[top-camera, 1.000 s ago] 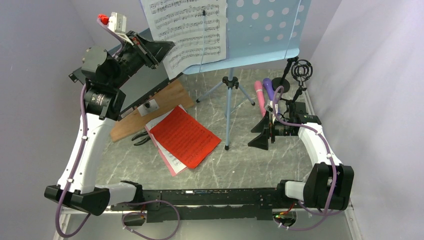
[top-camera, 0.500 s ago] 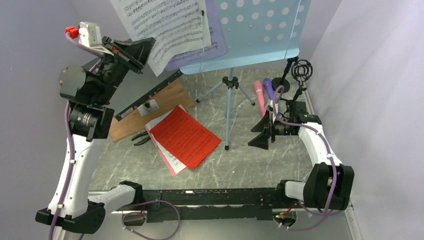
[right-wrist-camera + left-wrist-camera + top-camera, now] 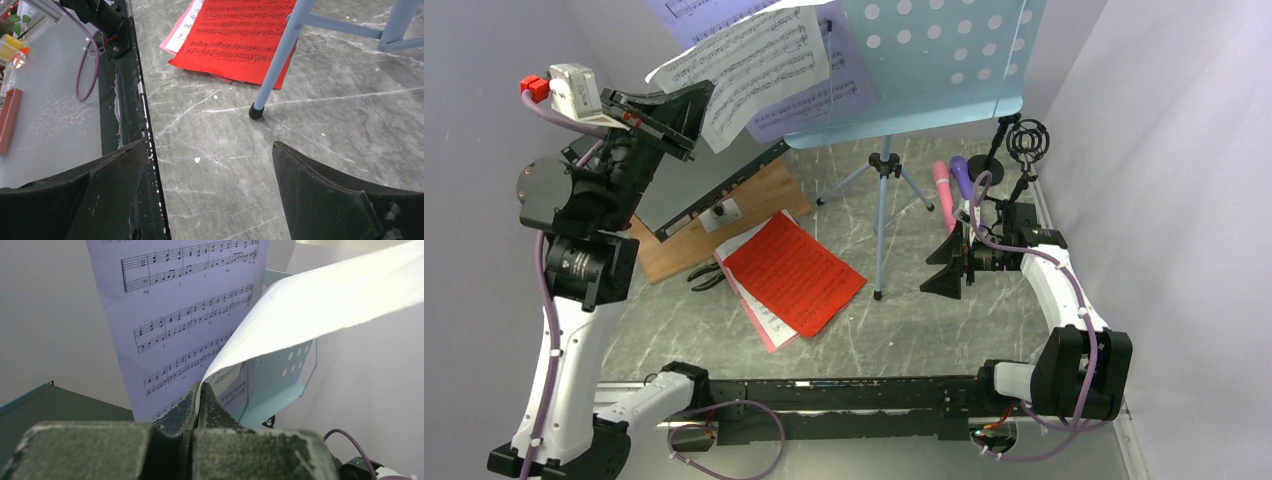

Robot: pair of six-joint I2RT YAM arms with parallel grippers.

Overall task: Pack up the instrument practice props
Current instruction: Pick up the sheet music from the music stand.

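Aloft, left claw (image 3: 198, 395) pinches white page (image 3: 320, 305) at edge; right claw (image 3: 209, 145) gapes above table (image 3: 325, 125).

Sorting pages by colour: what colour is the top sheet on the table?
The top sheet is red with black staves; clearest in the right wrist view.

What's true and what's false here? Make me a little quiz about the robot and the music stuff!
1. The left gripper is pinching a white music page. True.
2. The right gripper is shut tight. False: it is open, with nothing in it.
3. The red page lies on the table. True.
4. The blue music rack is lying flat. False: it stands upright on its tripod legs.
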